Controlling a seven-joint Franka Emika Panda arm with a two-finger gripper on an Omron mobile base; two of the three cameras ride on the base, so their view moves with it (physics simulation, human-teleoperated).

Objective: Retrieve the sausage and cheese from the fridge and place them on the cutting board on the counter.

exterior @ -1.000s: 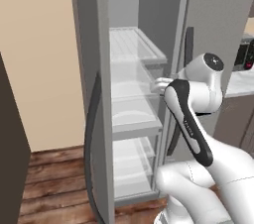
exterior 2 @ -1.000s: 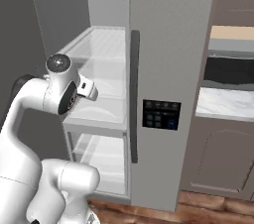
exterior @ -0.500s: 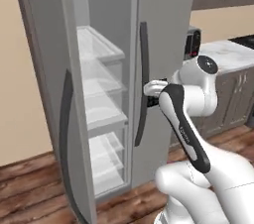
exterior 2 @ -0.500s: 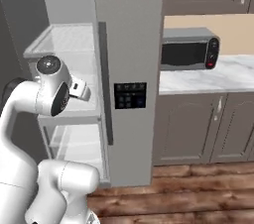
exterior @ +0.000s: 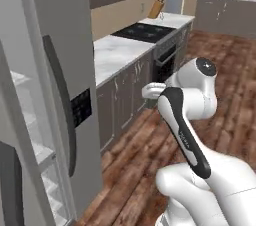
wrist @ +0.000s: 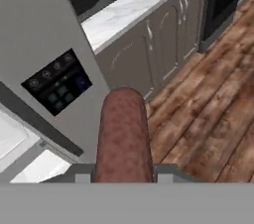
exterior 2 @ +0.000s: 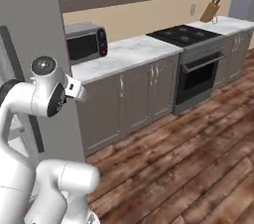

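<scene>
Facing the grey fridge (wrist: 47, 34) beyond our fingers, we saw its dark control panel (wrist: 58, 82) just past their tips and the white marble counter (wrist: 134, 0) farther out beside it. Our gripper (wrist: 122, 174) was clamped on the sausage (wrist: 123, 136), which stuck straight out from between the fingers, its rounded end over the wooden floor (wrist: 208, 114).
</scene>
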